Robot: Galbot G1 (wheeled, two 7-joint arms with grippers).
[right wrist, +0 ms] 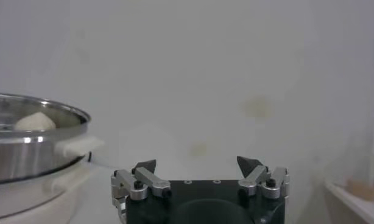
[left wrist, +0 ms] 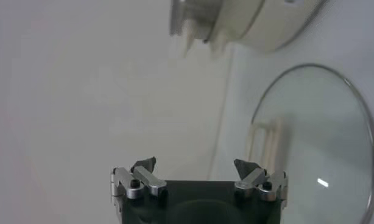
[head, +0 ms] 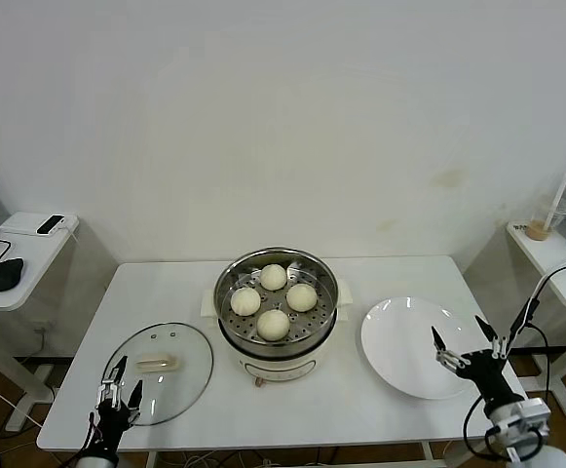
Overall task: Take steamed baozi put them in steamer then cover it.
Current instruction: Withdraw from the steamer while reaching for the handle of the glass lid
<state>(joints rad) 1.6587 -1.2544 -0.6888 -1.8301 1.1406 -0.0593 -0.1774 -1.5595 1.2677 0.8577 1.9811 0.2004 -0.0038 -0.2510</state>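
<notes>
With all 4 baozi (head: pixel 274 300) in the mid-desk steamer (head: pixel 228 327), your spread left gripper (head: pixel 119 387) hovers at the front-left edge to grasp the cover (head: pixel 190 375); your right gripper (head: pixel 466 346), spread, idles front-right.

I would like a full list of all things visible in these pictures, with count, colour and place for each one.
steamed baozi: four, cream-white, on the tray inside the steamer
steamer: one, shiny steel on a white base, table centre
cover: one, clear glass with cream handle, flat on the table at the robot's left of the steamer
plate: one, white, empty, at the robot's right of the steamer
table: one, white
mouse: one, black, left side desk
cup with straw: one, clear, right side desk
left gripper: open, near table edge by the cover
right gripper: open, near the plate's edge
</notes>
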